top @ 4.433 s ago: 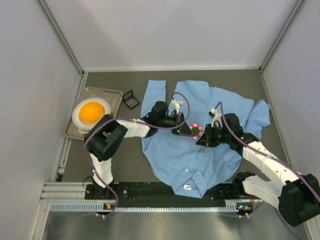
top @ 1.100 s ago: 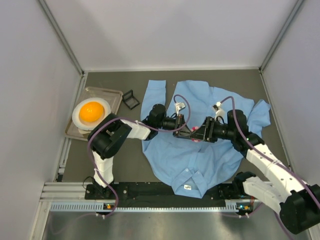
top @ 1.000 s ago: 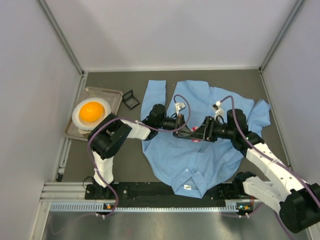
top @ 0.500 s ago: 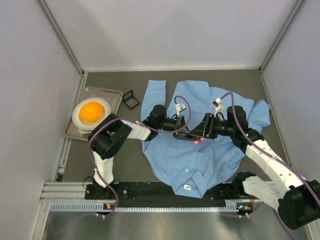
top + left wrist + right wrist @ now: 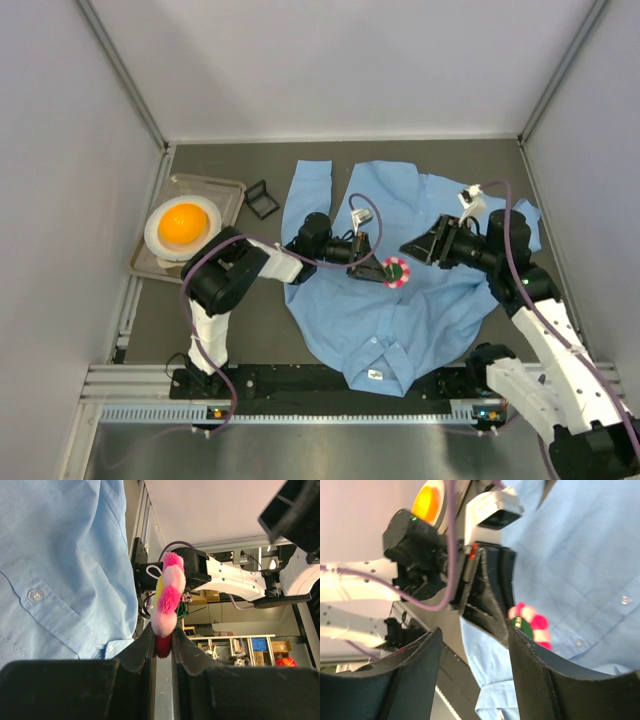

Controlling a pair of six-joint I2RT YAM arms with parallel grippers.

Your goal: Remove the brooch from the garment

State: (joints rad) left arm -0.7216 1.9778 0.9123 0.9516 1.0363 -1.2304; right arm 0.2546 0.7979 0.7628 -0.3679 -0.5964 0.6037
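Note:
The garment point(image 5: 400, 310), a light blue shirt, lies spread over the middle of the table. My left gripper point(image 5: 380, 269) reaches in from the left and is shut on the brooch point(image 5: 396, 271), a small pink-petalled flower whose green back faces up. In the left wrist view the brooch point(image 5: 167, 597) stands edge-on between the fingertips point(image 5: 144, 640), with the garment point(image 5: 60, 555) to its left. My right gripper point(image 5: 415, 246) hangs open a little to the right of the brooch, holding nothing. Its wrist view shows the brooch point(image 5: 532, 624) past the right finger point(image 5: 540, 680).
A metal tray point(image 5: 232, 188) at the left holds a white plate point(image 5: 158, 240) with an orange round thing point(image 5: 183, 224) on it. A small black object point(image 5: 262, 198) lies beside the tray. Grey walls close in the table on three sides.
My right gripper has let go at the brooch, opened wider and drawn back to the right and up. The left gripper stays shut on the brooch in the same place.

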